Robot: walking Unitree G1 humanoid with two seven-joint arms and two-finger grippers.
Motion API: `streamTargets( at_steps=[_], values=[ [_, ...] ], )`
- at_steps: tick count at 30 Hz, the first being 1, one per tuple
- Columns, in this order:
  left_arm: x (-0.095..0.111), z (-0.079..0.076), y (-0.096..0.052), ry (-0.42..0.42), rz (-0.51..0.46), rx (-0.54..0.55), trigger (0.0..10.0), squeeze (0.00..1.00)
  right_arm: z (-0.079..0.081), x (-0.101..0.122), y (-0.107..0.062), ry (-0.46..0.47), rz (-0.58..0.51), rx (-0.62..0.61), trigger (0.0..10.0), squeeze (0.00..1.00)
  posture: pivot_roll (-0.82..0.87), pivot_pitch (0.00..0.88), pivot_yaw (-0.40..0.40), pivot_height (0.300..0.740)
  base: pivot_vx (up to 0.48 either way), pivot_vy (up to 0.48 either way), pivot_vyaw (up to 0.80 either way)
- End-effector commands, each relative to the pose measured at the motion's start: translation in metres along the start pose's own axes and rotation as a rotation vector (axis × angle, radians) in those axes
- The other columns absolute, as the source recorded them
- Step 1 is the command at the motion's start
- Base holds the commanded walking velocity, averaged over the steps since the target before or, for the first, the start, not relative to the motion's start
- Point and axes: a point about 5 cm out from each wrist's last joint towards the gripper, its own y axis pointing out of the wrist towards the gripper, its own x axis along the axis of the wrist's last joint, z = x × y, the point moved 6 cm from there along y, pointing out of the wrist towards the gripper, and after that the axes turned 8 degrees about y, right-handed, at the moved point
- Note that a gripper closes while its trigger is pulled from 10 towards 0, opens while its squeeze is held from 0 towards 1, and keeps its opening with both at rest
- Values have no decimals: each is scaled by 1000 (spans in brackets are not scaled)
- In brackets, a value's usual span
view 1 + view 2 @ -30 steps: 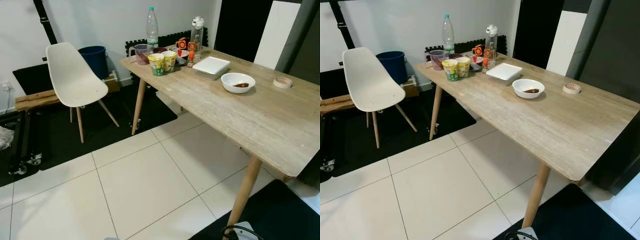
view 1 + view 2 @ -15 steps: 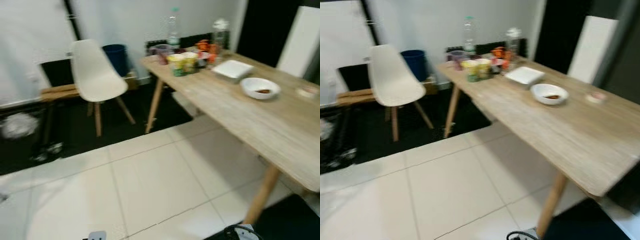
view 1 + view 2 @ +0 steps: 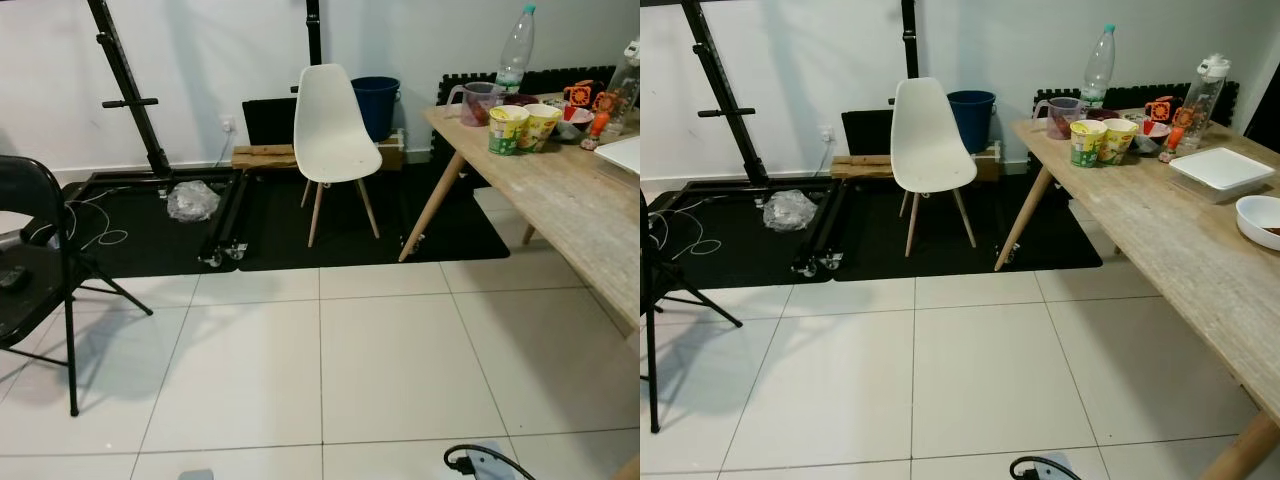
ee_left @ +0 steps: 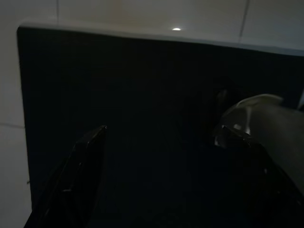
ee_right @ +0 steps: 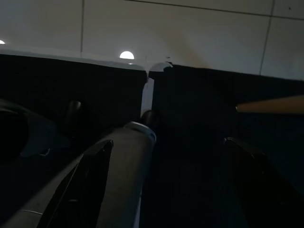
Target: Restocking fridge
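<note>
A wooden table [image 3: 1160, 235] runs along the right side. At its far end stand a clear water bottle [image 3: 1097, 58], a measuring jug [image 3: 1062, 115], two noodle cups [image 3: 1090, 142], a tall drink bottle [image 3: 1200, 92] and small jars. Nearer me on the table lie a white lidded container [image 3: 1222, 170] and a white bowl [image 3: 1262, 218]. My left gripper [image 4: 161, 161] hangs open over a dark mat, nothing between its fingers. My right gripper [image 5: 166, 180] also hangs open over dark mat and white tile, beside a silver part of my body.
A white chair [image 3: 928, 140] stands on a black mat [image 3: 940, 245] ahead, with a blue bin [image 3: 972, 108] behind it. A black metal rack [image 3: 720, 100] and a plastic bag [image 3: 790, 208] are at the left. A black folding chair [image 3: 30, 290] stands near left. White tiles lie ahead.
The camera has swung left: the table slid to the right edge, and the rack, the mat and the black folding chair came into view. Nothing on the table moved.
</note>
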Motion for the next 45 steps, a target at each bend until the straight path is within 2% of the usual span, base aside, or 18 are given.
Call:
streamTargets(
  at_steps=[1,5,7,10,15,37,40,43,45],
  values=[
    [2,-6,0,-20,-7,-18,10000,0,-2,-3,0,5,10,-11,10000,0,-51,0,28,740,0,0,0],
    [2,-8,0,-26,-9,-28,10000,0,-3,-3,0,-1,11,-16,10000,0,-51,0,28,740,0,0,0],
    [4,-16,0,-39,-13,-69,10000,0,-3,-3,0,-2,11,-18,10000,0,-51,0,28,740,0,0,0],
    [6,-19,0,-47,-26,-87,10000,0,-3,-3,0,-4,11,-18,10000,0,-51,0,28,740,0,-254,0],
    [5,-18,0,-47,-23,-78,10000,0,-3,-3,0,-6,12,-18,10000,0,-51,0,28,740,0,-468,0],
    [12,-16,0,-2,-53,-67,10000,0,-3,-4,0,-19,18,-13,10000,0,-52,0,24,740,0,0,0],
    [17,-23,0,40,-68,-92,10000,0,-2,-4,0,-3,16,-7,10000,0,-50,0,22,740,0,0,0],
    [17,-24,0,46,-68,-94,10000,0,-2,-4,0,0,16,-6,10000,0,-50,0,22,740,0,0,0],
    [21,-27,0,37,-83,-98,10000,0,-1,-3,0,64,4,2,10000,0,-51,0,28,740,0,0,0]
  ],
)
